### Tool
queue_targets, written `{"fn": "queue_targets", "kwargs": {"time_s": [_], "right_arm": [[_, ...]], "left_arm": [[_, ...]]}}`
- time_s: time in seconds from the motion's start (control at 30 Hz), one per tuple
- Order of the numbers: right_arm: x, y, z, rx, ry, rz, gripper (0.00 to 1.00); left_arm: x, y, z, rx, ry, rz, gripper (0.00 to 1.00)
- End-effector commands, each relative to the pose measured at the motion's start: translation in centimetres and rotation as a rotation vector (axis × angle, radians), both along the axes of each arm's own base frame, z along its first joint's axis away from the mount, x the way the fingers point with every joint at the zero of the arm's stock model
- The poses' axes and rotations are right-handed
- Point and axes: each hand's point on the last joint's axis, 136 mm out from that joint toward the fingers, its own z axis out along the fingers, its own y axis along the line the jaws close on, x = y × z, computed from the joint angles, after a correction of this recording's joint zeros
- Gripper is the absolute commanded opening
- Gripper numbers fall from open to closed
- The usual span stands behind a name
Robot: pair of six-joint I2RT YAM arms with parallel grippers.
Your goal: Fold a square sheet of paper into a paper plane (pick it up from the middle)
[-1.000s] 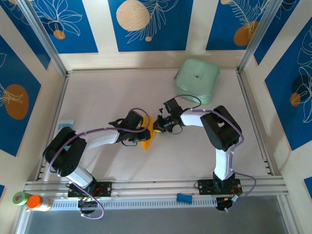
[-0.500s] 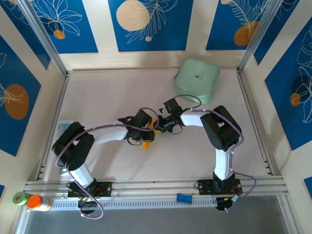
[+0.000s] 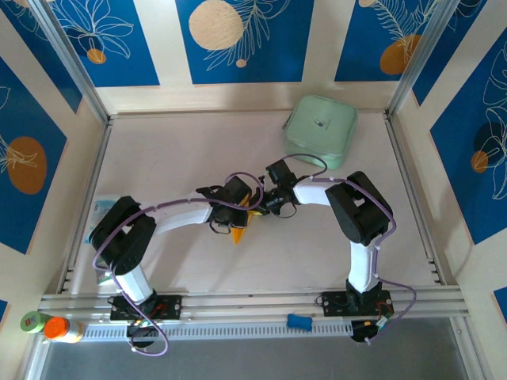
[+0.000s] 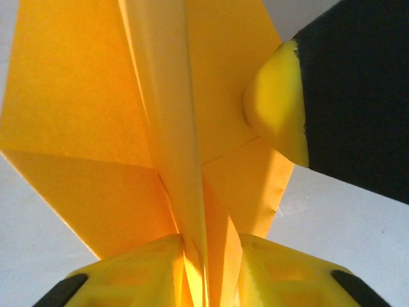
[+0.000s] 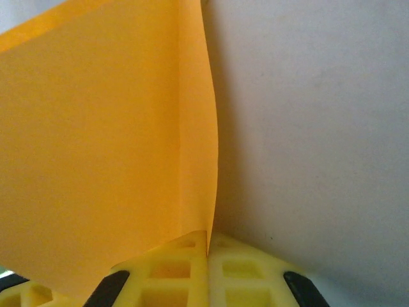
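Note:
The square sheet of paper point(image 3: 240, 229) is folded into a creased, pointed orange-yellow paper plane shape, held above the table's middle between both grippers. My left gripper point(image 3: 245, 208) comes in from the left. In its wrist view the yellow fingers point(image 4: 147, 268) press on the stacked central folds of the paper point(image 4: 83, 115), with the gripper point(image 4: 208, 249) closing on them. My right gripper point(image 3: 258, 206) holds the opposite side. Its pads point(image 5: 179, 256) meet flat on one thin edge of the paper point(image 5: 96, 141). One right fingertip point(image 4: 275, 109) shows against the paper in the left wrist view.
A mint-green rounded case point(image 3: 321, 131) sits at the back right. Small packets point(image 3: 103, 210) lie by the left rail. An orange-capped bottle point(image 3: 59, 328) and a blue piece point(image 3: 299, 321) rest on the front rail. Bare table point(image 3: 174, 158) surrounds the grippers.
My left arm has turned its gripper at the paper, and its jaws have narrowed onto the central folds. The right gripper has stayed shut in place.

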Motion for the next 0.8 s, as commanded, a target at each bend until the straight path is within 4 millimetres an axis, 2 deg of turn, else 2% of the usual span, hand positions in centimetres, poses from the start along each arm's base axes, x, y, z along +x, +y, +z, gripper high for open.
{"fn": "queue_targets", "kwargs": {"time_s": [0.0,0.27,0.43,0.6,0.77], "right_arm": [[0.2,0.2,0.0,-0.006,0.003,0.01,0.04],[0.2,0.2,0.3,-0.001,-0.003,0.009,0.07],[0.8,-0.5,2.1,0.011,-0.056,-0.019,0.21],[1.9,-3.7,3.7,-0.043,-0.124,-0.119,0.4],[2.3,-8.2,4.6,-0.14,-0.215,-0.236,0.56]], "left_arm": [[-0.3,0.4,-0.6,0.053,0.018,-0.01,0.24],[0.0,0.8,-0.6,0.088,0.013,0.004,0.19],[0.4,0.8,0.0,0.087,-0.004,0.012,0.14],[1.0,1.1,0.7,0.104,-0.035,0.012,0.07],[3.1,1.3,1.6,0.111,-0.07,0.029,0.06]]}}
